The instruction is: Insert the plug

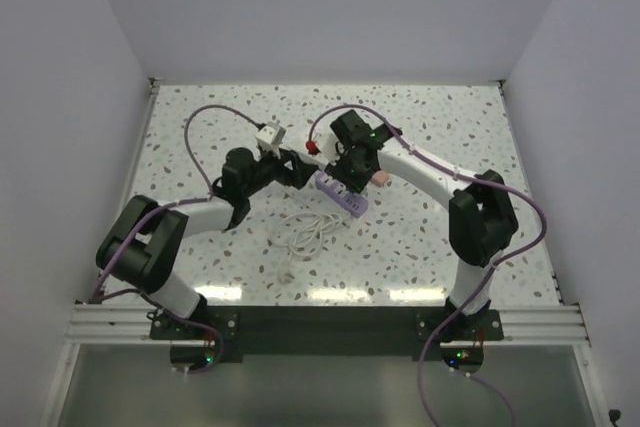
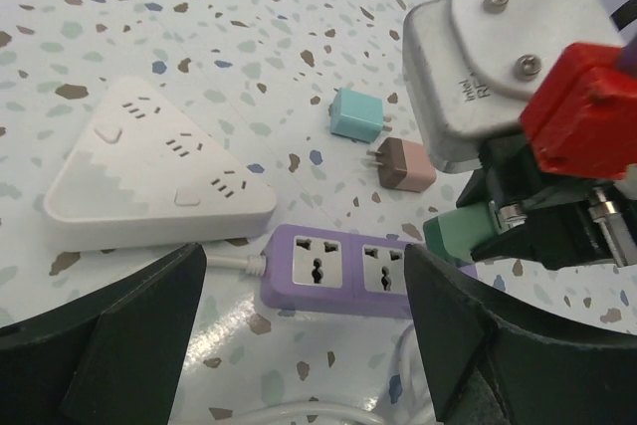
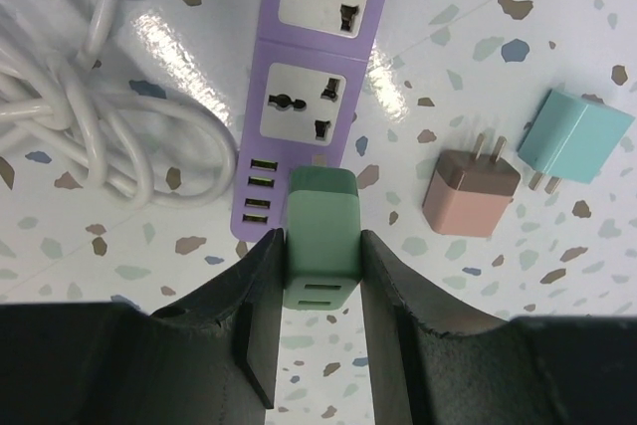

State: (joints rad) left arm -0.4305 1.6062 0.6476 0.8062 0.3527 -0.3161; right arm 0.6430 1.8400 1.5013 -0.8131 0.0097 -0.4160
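My right gripper (image 3: 320, 242) is shut on a green plug (image 3: 320, 221), gripping its two sides with the USB end towards the camera. The plug's prongs are hidden. It sits over the near end of the purple power strip (image 3: 309, 77), beside the USB ports; I cannot tell if it touches. Two sockets lie beyond it. My left gripper (image 2: 304, 281) is open, its fingers spread in the air, well above the table near the purple strip's cable end. From the left wrist the green plug (image 2: 463, 231) shows at the right. From above, both grippers meet over the strip (image 1: 340, 194).
A white triangular power strip (image 2: 159, 161) lies beyond the purple one. A teal plug (image 3: 575, 136) and a pink-brown plug (image 3: 468, 191) lie loose beside the strip. The strip's white cable (image 3: 100, 136) is coiled close to it, towards the table's front.
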